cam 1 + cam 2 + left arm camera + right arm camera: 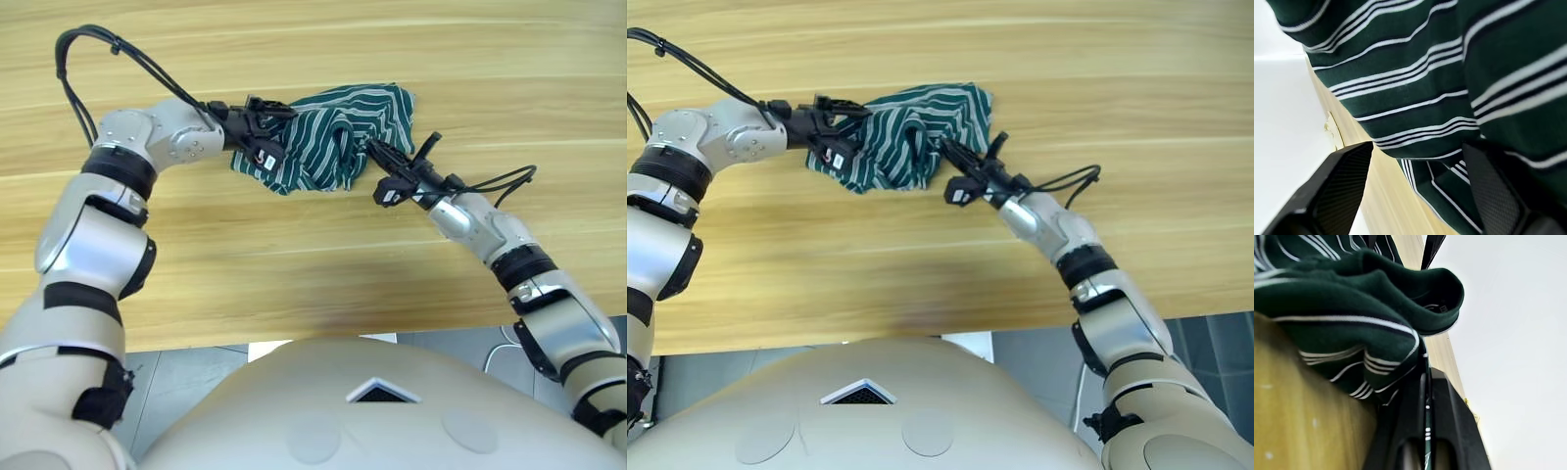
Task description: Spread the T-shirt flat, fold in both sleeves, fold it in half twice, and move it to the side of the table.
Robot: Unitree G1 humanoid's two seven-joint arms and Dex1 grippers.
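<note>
The right gripper [375,147] meets the near right edge of the T-shirt [328,122], its fingers [1449,421] pressed together on a thin sliver of striped cloth (bunched folds hide the rest of the pinch). Farther left, the left gripper [281,137] has its fingers [1342,186] spread wide, with fabric hanging between them. The shirt, dark green with thin white stripes, lies crumpled, its sleeves impossible to pick out, toward the far middle of the wooden table [294,255].
</note>
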